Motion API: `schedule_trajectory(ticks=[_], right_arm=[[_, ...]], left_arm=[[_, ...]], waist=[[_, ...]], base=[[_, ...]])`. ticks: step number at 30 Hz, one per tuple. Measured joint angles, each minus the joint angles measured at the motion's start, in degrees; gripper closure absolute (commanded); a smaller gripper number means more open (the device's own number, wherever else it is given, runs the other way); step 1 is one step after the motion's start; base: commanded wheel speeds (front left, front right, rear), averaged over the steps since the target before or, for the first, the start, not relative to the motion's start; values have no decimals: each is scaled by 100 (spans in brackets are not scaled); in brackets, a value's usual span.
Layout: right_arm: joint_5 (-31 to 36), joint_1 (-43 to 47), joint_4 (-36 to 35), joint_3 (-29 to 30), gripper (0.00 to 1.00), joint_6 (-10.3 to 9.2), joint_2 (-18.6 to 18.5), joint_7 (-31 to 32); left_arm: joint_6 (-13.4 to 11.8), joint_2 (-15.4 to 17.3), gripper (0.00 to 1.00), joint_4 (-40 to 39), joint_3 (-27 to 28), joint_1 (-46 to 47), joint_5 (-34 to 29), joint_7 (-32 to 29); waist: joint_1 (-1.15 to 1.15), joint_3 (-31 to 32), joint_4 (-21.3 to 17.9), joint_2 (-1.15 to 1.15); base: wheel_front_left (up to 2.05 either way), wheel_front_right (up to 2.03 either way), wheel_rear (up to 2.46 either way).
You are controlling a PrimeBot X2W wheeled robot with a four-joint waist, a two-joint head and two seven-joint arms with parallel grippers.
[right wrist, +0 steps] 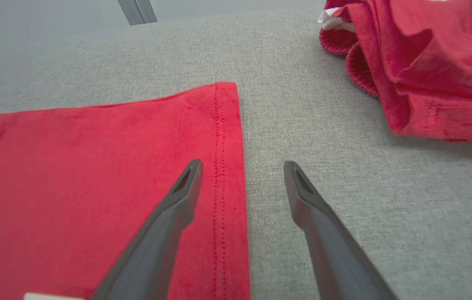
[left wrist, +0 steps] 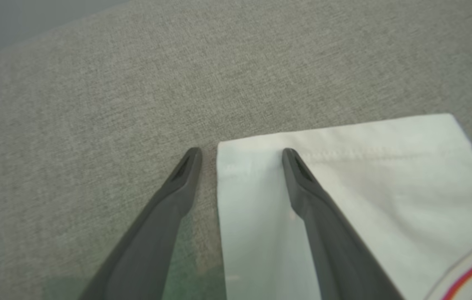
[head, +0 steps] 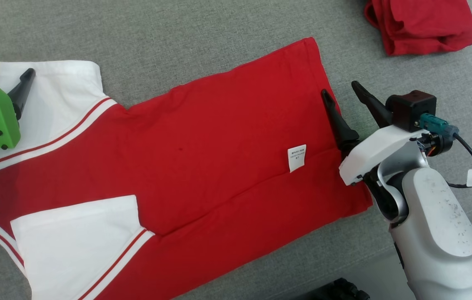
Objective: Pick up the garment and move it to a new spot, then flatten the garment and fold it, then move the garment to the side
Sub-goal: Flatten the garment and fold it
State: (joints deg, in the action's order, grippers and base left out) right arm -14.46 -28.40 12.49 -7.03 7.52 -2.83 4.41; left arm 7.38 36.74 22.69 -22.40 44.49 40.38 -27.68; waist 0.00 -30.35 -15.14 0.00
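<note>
I have two tools, and both are open as wide as they go. Neither one holds anything.

The garment [head: 202,137] is a red shirt with white sleeves. It lies flat on the grey cloth top [head: 177,33], right in the middle of my head view. It runs from 9 o'clock over to 3 o'clock. One white sleeve [head: 52,91] sits at about 10 o'clock. The other white sleeve [head: 77,237] sits at about 7 o'clock. Both sleeves have thin red stripes. A small white label [head: 297,157] lies on the red part, toward 3 o'clock. A long crease runs across the red part just below the label.

My left gripper [head: 11,70] is at 9 o'clock, by the upper sleeve. One finger is over the white sleeve. The other finger is over the grey cloth just beside it. The sleeve's edge lies between the two fingers. I cannot tell if the fingers touch the sleeve.

My right gripper [head: 339,87] is at 3 o'clock, by the bottom hem of the shirt. One finger is over the red hem. The other finger is over the grey cloth. The hem's edge lies between them.

A red pile of clothes [head: 423,25] sits at 1 o'clock, well apart from the shirt.
</note>
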Motion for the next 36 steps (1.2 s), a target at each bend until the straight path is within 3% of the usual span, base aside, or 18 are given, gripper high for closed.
schedule_trajectory(ticks=[5,6,7,9,11,23,29,36], right_arm=[[-37,-54,45,-66,0,0,1,-52],[-37,-60,58,-66,0,0,1,-59],[-37,-70,64,-65,0,0,1,-59],[-22,-90,79,-58,0,0,2,-58],[9,-115,80,-26,0,0,1,-55],[253,-781,378,36,0,1,-252,257],[357,-1434,936,-177,0,0,-560,764],[83,-1869,1727,-486,0,0,-833,1233]], left_arm=[[0,16,0,2,-62,82,77,-214],[-1,22,8,-30,-88,92,129,-299],[-5,40,38,-63,-122,94,153,-371],[-7,77,72,-187,-208,80,214,-538],[-7,87,98,-288,-259,51,255,-604],[-9,-20,100,-701,-172,-64,147,419],[-26,-131,100,-976,-78,-130,136,900],[-29,-258,100,-1211,-209,-301,137,1014]], waist=[[0,-46,-29,0],[0,-42,-24,0],[0,-37,-20,0],[0,-15,-5,0],[0,12,16,0],[0,154,265,0],[0,218,484,0],[0,264,790,0]], base=[[0,0,0],[0,0,0],[0,0,0],[0,0,0],[0,0,0],[0,0,0],[0,0,0],[0,0,0]])
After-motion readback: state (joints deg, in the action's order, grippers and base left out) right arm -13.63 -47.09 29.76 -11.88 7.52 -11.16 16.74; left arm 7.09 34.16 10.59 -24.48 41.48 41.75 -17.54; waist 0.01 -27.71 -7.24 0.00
